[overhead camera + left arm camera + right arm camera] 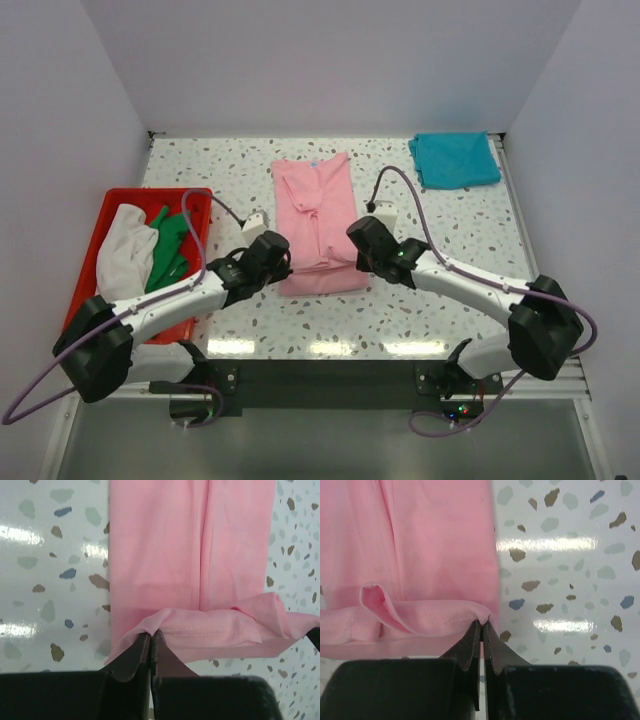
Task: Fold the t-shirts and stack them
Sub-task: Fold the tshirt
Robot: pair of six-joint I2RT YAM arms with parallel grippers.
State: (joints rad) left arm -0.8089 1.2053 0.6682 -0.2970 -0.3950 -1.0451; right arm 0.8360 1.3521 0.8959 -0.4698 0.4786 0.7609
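The light pink t-shirt (pixel 317 220) lies folded lengthwise in the middle of the table. My left gripper (pixel 281 268) is shut on the near-left corner of its hem (pixel 150 630). My right gripper (pixel 355 255) is shut on the near-right corner of the hem (pixel 482 617). The hem is lifted and curls between them (pixel 225 625). The teal t-shirt (pixel 454 158) lies folded at the far right. The white t-shirt (pixel 124 250) and the green t-shirt (pixel 170 248) lie crumpled in the red tray (pixel 195 196).
The red tray stands at the table's left edge, next to my left arm. White walls close in the table at the back and both sides. Cables loop from both wrists over the table (pixel 400 180).
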